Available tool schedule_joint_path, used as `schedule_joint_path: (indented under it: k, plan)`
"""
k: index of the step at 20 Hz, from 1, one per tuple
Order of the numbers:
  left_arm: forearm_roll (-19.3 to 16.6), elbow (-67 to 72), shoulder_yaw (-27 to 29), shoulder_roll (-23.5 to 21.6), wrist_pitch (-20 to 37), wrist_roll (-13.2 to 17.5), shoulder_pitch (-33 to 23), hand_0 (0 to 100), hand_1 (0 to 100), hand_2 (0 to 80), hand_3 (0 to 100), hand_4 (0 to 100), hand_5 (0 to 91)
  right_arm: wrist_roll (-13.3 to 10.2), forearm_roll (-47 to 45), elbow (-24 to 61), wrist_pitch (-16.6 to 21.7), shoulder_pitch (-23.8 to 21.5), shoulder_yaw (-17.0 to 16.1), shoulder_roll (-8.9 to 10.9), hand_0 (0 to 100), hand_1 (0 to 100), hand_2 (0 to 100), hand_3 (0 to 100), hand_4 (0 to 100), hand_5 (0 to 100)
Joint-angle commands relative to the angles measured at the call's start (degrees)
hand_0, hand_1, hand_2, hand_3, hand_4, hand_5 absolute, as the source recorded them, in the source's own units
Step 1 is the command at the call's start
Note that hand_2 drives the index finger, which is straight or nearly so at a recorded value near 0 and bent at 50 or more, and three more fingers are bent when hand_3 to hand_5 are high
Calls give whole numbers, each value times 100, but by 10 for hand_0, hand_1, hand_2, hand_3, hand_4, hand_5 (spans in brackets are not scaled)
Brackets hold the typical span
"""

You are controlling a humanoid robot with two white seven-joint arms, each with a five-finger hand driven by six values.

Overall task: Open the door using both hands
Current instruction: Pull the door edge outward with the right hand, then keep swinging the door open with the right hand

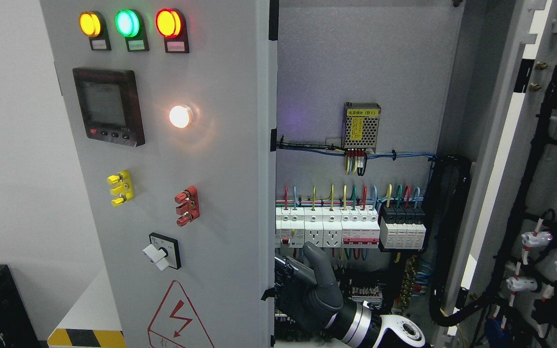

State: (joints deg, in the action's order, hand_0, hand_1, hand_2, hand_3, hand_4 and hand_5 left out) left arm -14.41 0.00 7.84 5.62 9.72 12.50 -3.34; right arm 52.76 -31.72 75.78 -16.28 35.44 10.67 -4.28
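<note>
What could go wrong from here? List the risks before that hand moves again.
1. The right robot hand sits at the left door's inner edge, just below the row of breakers; a stray thumb could flip a switch or snag the coloured wires.
2. The indicator lamps are lit, so the cabinet looks powered; contact inside is probably hazardous.
3. Swinging the left door may pinch its fingers at the edge.

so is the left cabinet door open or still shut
Open: the left door is swung out, the right hand at its edge, with breakers showing inside.
</note>
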Motion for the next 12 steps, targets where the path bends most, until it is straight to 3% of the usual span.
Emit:
schedule_joint_path:
  k: [1, 7, 10, 12]
  plan:
    - [0, -53, -2, 1, 30, -2, 0, 837, 212, 0, 0, 0, 0, -20, 17, 16, 11, -46, -39, -3, 0, 0, 0, 0, 0, 0]
    - [0, -53, -2, 1, 30, -2, 0, 837, 212, 0, 0, 0, 0, -29, 44, -2, 178, -19, -21, 32, 0, 0, 0, 0, 0, 0]
    - [0, -53, -2, 1, 30, -2, 0, 837, 212, 0, 0, 0, 0, -29, 26, -20, 362, 7, 5, 339, 0, 0, 0, 0, 0, 0]
    - [0, -53, 7, 1, 30, -2, 0, 837, 212, 0, 0, 0, 0, -20, 8, -72, 424, 16, 14, 410, 0, 0, 0, 0, 0, 0]
